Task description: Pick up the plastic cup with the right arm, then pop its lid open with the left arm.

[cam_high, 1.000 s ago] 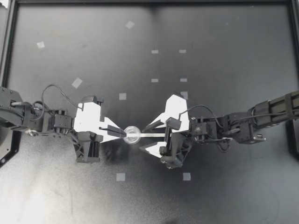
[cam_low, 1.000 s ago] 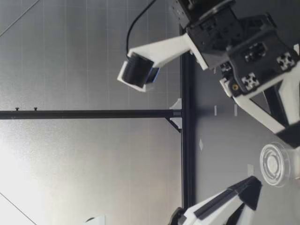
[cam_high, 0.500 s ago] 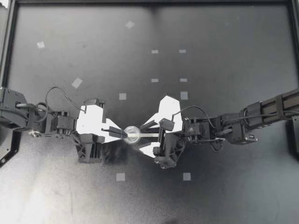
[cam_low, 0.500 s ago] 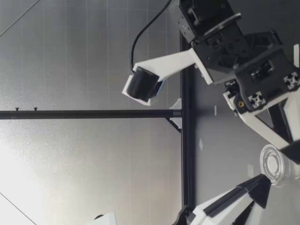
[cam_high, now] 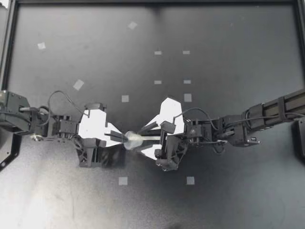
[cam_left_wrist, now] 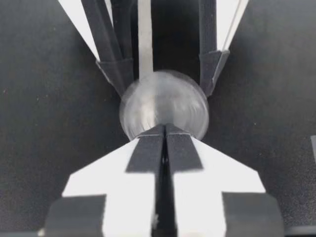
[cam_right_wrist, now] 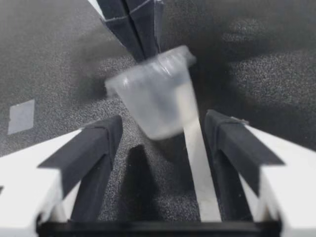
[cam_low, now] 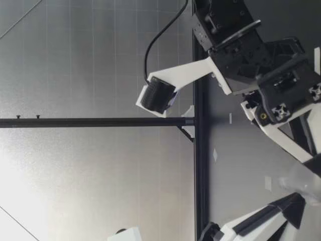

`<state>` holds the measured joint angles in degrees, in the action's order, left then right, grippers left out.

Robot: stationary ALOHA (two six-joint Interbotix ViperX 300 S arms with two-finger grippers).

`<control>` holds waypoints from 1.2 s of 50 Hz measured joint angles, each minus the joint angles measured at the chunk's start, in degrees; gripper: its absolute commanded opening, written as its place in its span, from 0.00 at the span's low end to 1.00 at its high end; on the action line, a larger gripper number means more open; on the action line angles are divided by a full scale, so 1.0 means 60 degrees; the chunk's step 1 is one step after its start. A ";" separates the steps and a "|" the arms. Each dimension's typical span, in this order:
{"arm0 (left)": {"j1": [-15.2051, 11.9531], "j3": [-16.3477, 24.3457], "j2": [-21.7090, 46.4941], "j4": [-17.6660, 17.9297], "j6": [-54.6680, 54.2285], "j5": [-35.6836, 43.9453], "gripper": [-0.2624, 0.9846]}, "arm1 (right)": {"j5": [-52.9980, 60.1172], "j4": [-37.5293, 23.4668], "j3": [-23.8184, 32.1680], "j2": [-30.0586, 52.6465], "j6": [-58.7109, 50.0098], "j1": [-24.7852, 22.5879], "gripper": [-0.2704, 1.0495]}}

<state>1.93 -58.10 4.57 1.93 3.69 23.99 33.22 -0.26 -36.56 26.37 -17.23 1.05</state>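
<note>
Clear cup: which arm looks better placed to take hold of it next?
Right, probably. The right gripper stands open on either side of the clear cup, so it need only close. The left gripper is shut on nothing, its tips pushing the cup's rim to tip it.

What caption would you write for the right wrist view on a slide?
Tilted clear cup, pushed at its rim by my closed left hand, leans between my right hand's open fingers.
</note>
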 measured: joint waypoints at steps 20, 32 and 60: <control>-0.0015 -0.0015 0.0015 0.0000 -0.0044 0.0044 0.19 | -0.0293 -0.0425 0.0146 0.0000 0.0029 0.0015 0.73; -0.0015 -0.0015 0.0015 0.0000 -0.0044 0.0044 0.19 | -0.0879 -0.0806 0.0366 0.0000 0.0059 0.0044 0.72; -0.0015 -0.0059 0.0015 0.0000 -0.0059 0.0044 0.19 | -0.1099 -0.0864 0.0469 0.0000 0.0044 0.0103 0.56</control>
<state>1.85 -58.45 4.66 1.93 3.34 24.26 26.63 -5.45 -33.75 26.37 -16.96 1.67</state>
